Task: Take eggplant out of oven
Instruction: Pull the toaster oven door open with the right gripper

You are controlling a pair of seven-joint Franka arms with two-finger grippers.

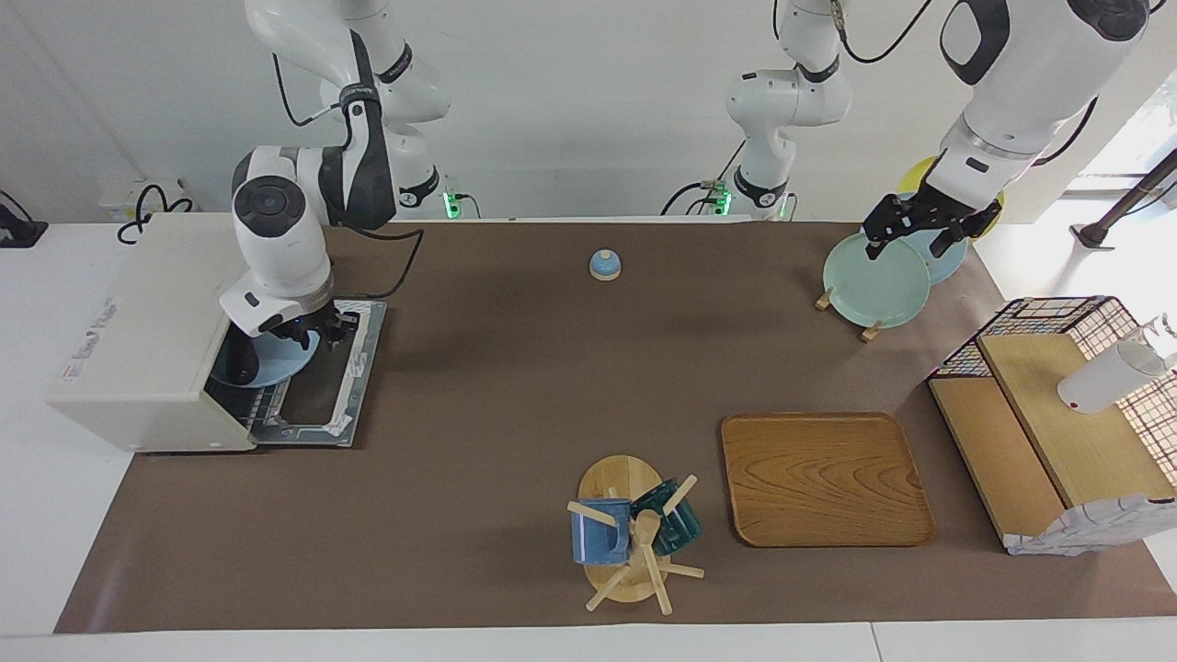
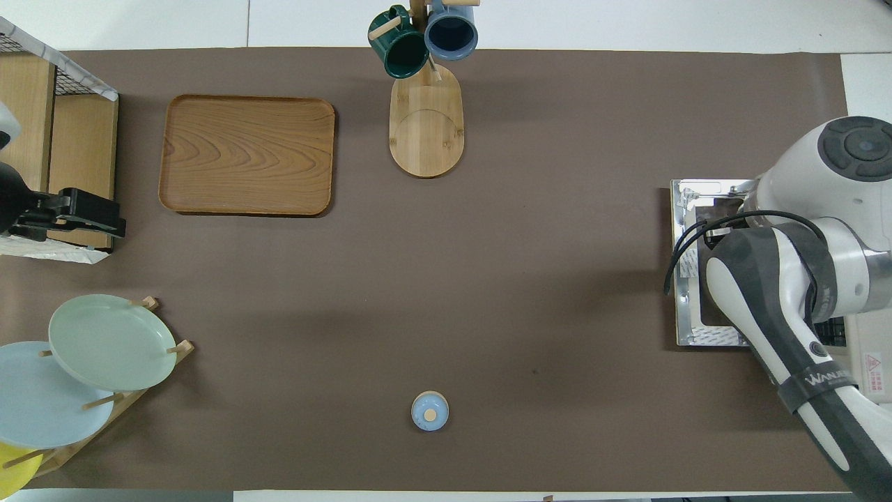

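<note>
- Facing view: oven (image 1: 152, 331) at the right arm's end of the tabletop (image 1: 515, 386), door (image 1: 326, 377) dropped flat; eggplant (image 1: 241, 360) lying on a light blue plate (image 1: 276, 360) on the wire rack just inside the mouth.
- Right gripper (image 1: 324, 333) poised over the plate's outer edge at the oven mouth; its fingers are partly apart.
- Left gripper (image 1: 922, 227) waiting high up beside the plate rack (image 1: 874, 280), fingers spread, nothing held.
- Eggplant probably light, firm and glossy, so likely slippery; mid-body across the narrow width looks the safest hold, not the thin stem.
- Overhead view: oven (image 2: 867, 279) and flat door (image 2: 697, 279) visible, but the right arm (image 2: 780, 293) hides eggplant, plate and right gripper.
- Only the facing view shows the eggplant.
</note>
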